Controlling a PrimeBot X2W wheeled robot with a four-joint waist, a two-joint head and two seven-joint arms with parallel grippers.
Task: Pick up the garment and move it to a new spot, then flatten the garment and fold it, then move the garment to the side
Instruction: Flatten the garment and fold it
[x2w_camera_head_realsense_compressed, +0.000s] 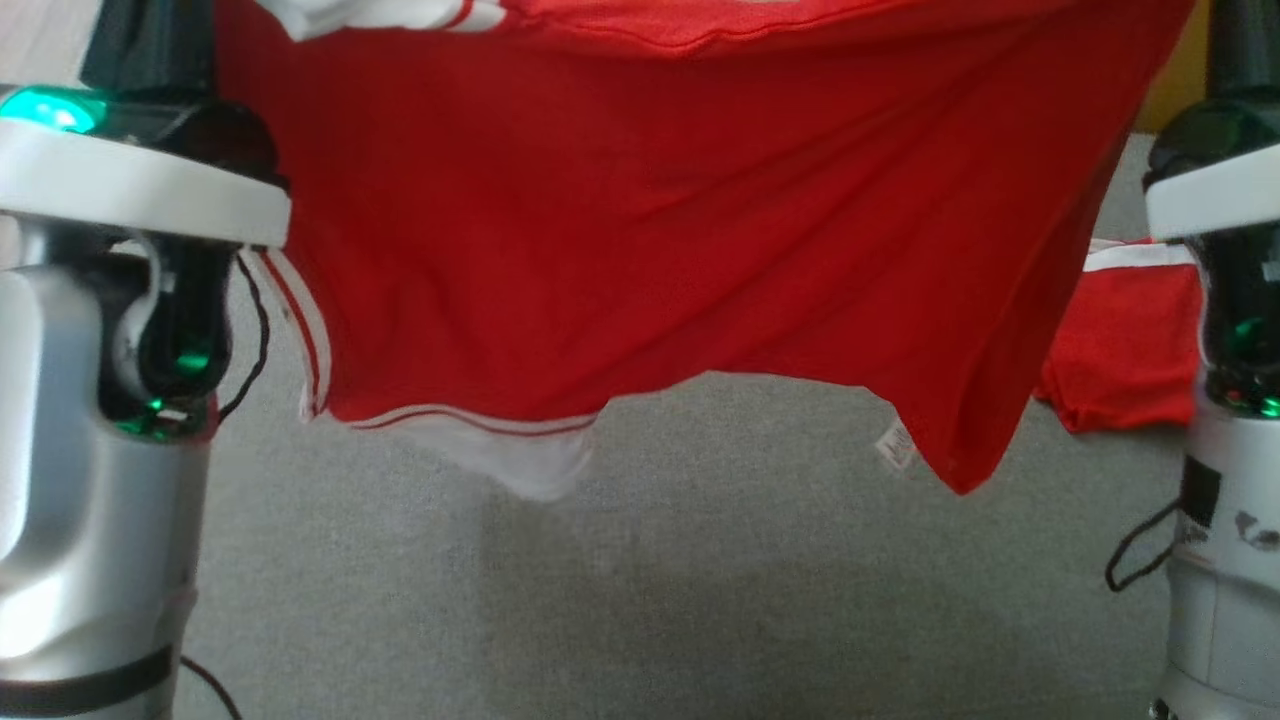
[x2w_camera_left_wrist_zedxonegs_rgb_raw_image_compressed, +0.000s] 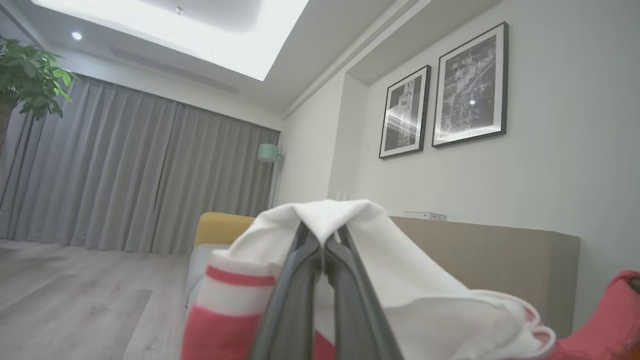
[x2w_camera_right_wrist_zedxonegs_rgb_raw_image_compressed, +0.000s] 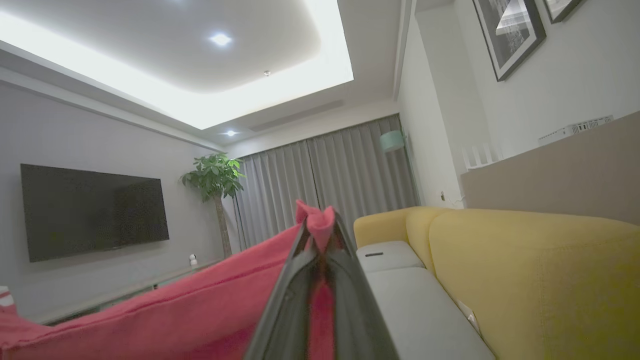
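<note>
Aloft, garment (x2w_camera_head_realsense_compressed: 640, 250) hangs; L claw (x2w_camera_left_wrist_zedxonegs_rgb_raw_image_compressed: 323, 237) nips white, R claw (x2w_camera_right_wrist_zedxonegs_rgb_raw_image_compressed: 321, 242) red.

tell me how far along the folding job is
Done: the red jersey hangs clear of the grey surface. In hand: the left hand is shut on its white trim and the right hand on a red edge, cloth hanging spread between them. Left: laying it down, flattening, folding, moving it aside.

A home living room: yellow sofa (x2w_camera_right_wrist_zedxonegs_rgb_raw_image_compressed: 525, 270), wall-mounted television (x2w_camera_right_wrist_zedxonegs_rgb_raw_image_compressed: 92, 212), grey curtains (x2w_camera_left_wrist_zedxonegs_rgb_raw_image_compressed: 130, 170), framed pictures (x2w_camera_left_wrist_zedxonegs_rgb_raw_image_compressed: 470, 85).
</note>
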